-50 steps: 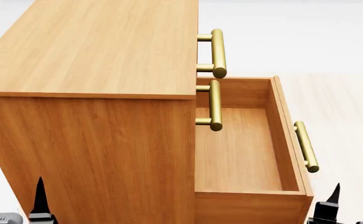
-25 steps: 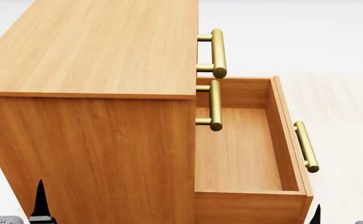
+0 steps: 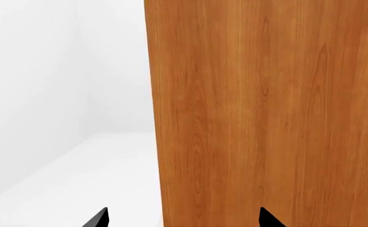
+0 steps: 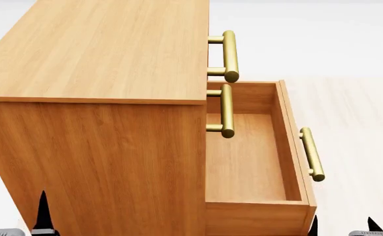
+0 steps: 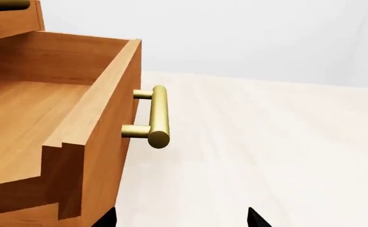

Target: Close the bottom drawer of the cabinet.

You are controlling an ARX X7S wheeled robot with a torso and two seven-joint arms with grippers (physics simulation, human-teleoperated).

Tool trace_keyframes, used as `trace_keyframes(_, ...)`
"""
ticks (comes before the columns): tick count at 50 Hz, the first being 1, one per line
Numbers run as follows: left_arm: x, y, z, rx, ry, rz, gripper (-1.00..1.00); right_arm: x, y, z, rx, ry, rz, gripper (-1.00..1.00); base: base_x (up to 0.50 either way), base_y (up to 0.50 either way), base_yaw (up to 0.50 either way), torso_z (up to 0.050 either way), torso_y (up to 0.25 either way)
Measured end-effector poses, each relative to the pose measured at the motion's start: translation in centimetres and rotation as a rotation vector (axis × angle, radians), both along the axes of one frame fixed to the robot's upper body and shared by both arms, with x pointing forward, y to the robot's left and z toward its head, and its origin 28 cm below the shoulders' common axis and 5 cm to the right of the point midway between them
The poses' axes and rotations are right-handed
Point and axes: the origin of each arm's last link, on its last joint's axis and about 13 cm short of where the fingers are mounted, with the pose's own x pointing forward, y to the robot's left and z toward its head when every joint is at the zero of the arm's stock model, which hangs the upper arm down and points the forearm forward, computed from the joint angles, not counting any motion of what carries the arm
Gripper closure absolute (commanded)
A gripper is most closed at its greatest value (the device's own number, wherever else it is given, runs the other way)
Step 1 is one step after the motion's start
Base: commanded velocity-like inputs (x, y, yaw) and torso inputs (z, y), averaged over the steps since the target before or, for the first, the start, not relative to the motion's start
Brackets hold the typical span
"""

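1. In the left wrist view, the cabinet (image 3: 266, 109) shows a flat wood-grain side; the left gripper (image 3: 182, 218) has its black pointed fingers apart.
2. Head view: the bottom drawer (image 4: 254, 162) stands pulled out, a brass bar handle (image 4: 311, 154) on its front.
3. Right wrist view: the right gripper (image 5: 182, 218) has its fingers apart beside the drawer's corner.

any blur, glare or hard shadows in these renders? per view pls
Head view: sharp, flat even light, no cast shadow from the bottom drawer on the pale floor; soft sheen on its brass handle. Left wrist view: sharp wood grain on the cabinet, white background nearly featureless. Right wrist view: crisp, no glare, drawer underside darker.
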Motion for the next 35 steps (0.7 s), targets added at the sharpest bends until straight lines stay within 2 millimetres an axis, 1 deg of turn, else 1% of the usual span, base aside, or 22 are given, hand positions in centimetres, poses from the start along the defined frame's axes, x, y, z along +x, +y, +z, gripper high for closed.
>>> trace_keyframes(14,0.0,0.0,-0.1,0.0,0.001,0.001,-1.0,0.3,1.1,0.0,-0.027,0.001,0.053,-1.0,0.0,0.0,0.0,0.0,0.0)
trace_keyframes(35,0.0,0.0,-0.1,0.0,0.003,0.0,-1.0,1.4,2.3,-0.5,-0.051,0.004,0.074,-1.0,0.0,0.0,0.0,0.0,0.0)
